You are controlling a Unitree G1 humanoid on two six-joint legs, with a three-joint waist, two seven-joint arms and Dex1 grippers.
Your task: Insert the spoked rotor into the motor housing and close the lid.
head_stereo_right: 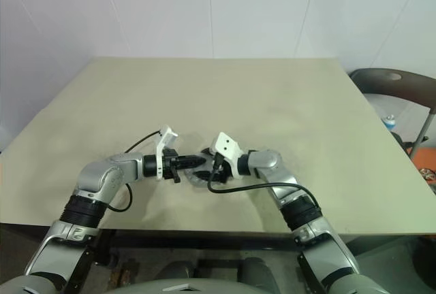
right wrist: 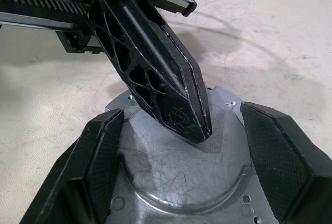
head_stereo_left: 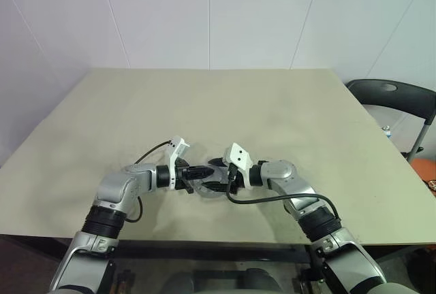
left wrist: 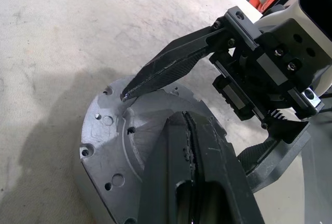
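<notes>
Chair [head_stereo_left: 398, 100] beside table [head_stereo_left: 204, 117], apart from lid [right wrist: 181, 167].

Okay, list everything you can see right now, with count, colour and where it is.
Flat round grey metal lid: one, grey, on the table's near middle, between both pincers.
Beige rectangular table: one, beige, before a white wall.
Dark folding chair: one, black, beyond the table's far right corner.
Orange object: one, right edge by the chair; identity unclear.
Left pincer: one, black, shut, tips over the lid's raised centre.
Right pincer: one, black, fingers wide on either side of the lid; contact unclear.
</notes>
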